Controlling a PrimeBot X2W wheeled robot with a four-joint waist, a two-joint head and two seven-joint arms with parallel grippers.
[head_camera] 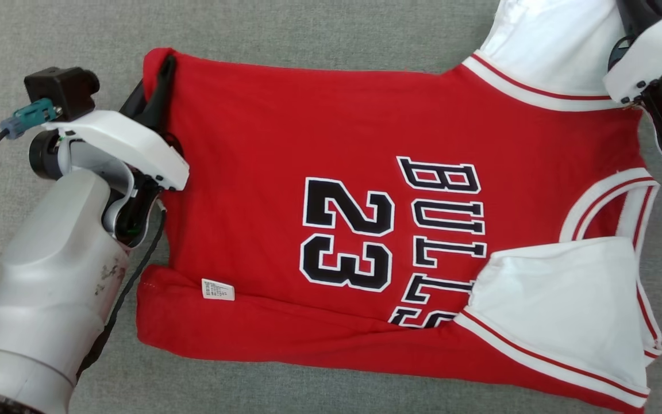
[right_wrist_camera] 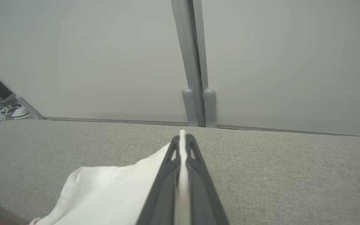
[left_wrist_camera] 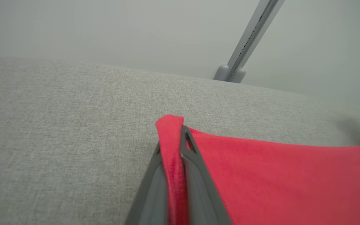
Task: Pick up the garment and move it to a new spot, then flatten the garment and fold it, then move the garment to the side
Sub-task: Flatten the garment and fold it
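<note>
With the garment flat on the grey desk, its far corners pinched by the left gripper and right gripper, lift both evenly, keep it taut, and fold towards the near edge.

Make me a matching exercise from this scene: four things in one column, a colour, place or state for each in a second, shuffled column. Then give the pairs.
Column one:
1. left gripper
2. right gripper
3. care label
4. number 23

Column two:
A. black with a white edge, on the red front
B. shut on a white sleeve
C. on the folded-over red edge nearest the robot
D. shut on a red corner of the garment

Pairs: 1-D, 2-B, 3-C, 4-A
</note>
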